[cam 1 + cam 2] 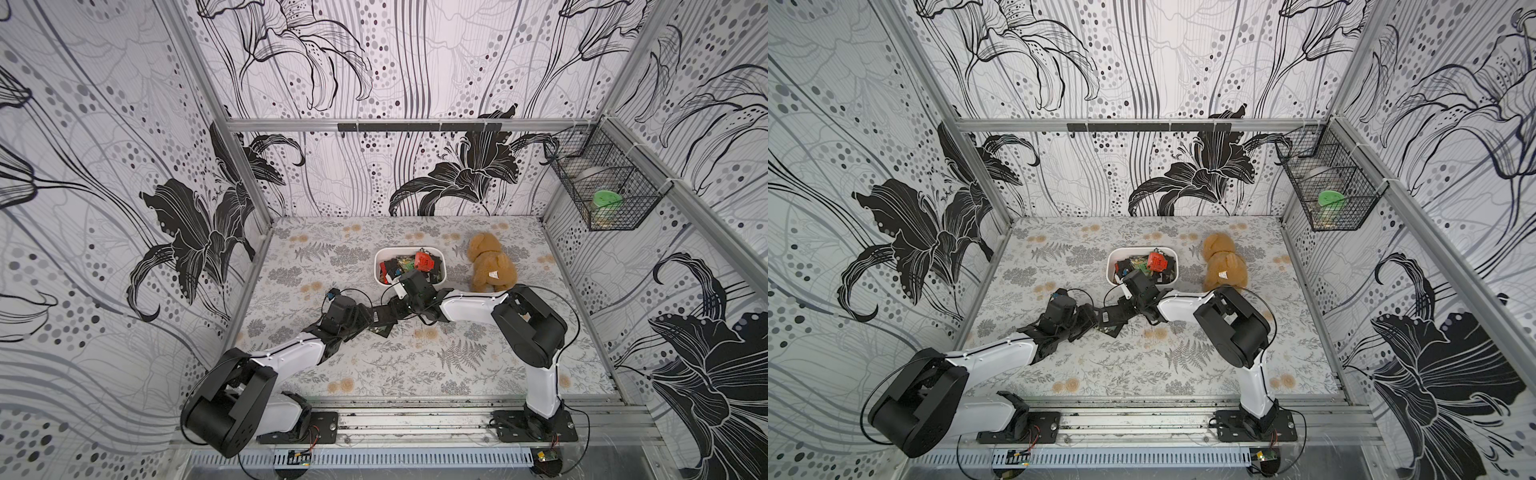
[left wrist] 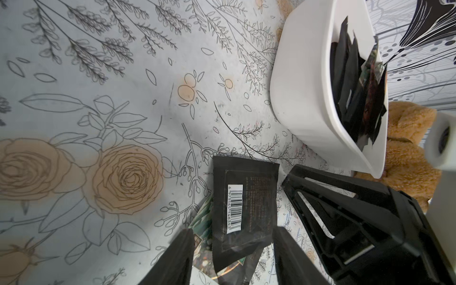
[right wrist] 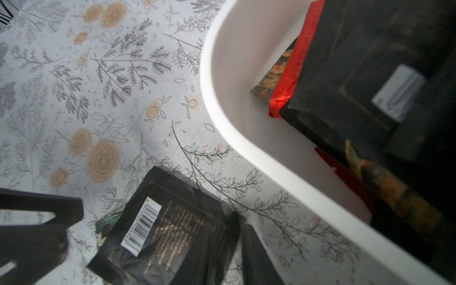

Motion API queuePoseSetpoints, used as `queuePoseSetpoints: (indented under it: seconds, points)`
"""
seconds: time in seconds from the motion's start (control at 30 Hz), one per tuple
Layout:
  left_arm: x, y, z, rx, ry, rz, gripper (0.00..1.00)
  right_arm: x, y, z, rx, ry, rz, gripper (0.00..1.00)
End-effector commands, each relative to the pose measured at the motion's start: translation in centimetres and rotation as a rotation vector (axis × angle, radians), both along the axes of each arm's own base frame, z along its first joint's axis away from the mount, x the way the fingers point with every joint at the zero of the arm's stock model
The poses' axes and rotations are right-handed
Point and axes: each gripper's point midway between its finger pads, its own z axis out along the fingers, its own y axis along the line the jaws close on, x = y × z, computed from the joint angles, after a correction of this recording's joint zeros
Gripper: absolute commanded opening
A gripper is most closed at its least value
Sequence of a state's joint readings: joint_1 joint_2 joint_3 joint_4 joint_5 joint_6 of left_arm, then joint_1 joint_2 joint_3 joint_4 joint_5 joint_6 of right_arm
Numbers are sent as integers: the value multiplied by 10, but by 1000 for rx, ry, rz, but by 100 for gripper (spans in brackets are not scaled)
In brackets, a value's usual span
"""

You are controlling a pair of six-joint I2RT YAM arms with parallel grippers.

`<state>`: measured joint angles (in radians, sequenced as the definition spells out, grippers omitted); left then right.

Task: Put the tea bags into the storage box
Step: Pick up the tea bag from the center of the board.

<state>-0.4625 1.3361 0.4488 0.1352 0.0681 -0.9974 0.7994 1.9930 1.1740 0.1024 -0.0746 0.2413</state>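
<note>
White storage box (image 1: 376,266) at desk (image 1: 457,365) centre holds heaped tea bags (image 1: 415,262). One black barcoded tea bag (image 2: 243,204) lies on the desk at the box's 7 o'clock, straddled by the left hand (image 2: 234,229), half wide. Right hand (image 2: 296,187) just beside it; I cannot tell its grip. Plush toy (image 1: 490,266) at 3 o'clock.

Tea bags (image 1: 417,262) piled in storage box (image 1: 379,270), plush toy (image 1: 490,266) just R of it, 2 stacked sachets (image 2: 244,209) on table (image 1: 316,257) in front.
</note>
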Motion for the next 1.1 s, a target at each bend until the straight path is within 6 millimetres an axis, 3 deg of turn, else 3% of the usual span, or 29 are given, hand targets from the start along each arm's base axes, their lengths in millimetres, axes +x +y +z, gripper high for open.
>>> queuePoseSetpoints:
  seconds: [0.0, 0.4, 1.07]
  points:
    - [21, -6, 16, -19, -63, 6, 55, -1, -1, -9, -47, 26, 2, 25]
    - [24, -8, -9, -17, -5, 20, 52, -1, 0, -15, -60, 46, 7, 23]
    - [30, -21, -14, -111, 1, 19, 46, -3, 3, -28, -83, 87, 16, 21]
